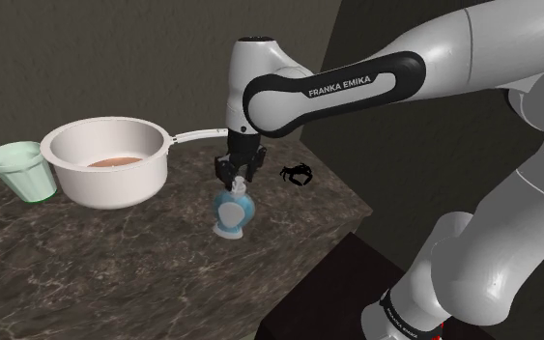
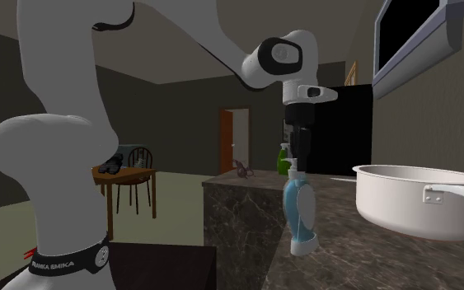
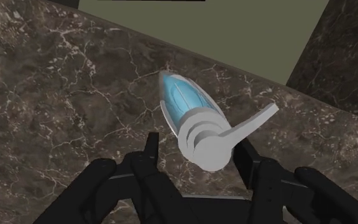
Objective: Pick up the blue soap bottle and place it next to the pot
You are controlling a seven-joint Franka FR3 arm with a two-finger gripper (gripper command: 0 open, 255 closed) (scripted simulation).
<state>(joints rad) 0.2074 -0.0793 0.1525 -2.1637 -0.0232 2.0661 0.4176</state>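
While gripper (image 1: pixel 240 178) hangs over blue soap bottle (image 1: pixel 232 211), fingers (image 3: pixel 149 153) stand apart round its top, not squeezing yet. Bottle stands on counter (image 1: pixel 115 261), near pot (image 1: pixel 115 188). Grab step. Next you close fingers, then lift.

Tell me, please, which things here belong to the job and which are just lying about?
For the job:
- soap bottle, standing on the counter
- pot
- pincer, open around the bottle's pump

Lying about:
- green cup, beside the pot
- small dark object, near the counter's edge
- green bottle, behind the pincer
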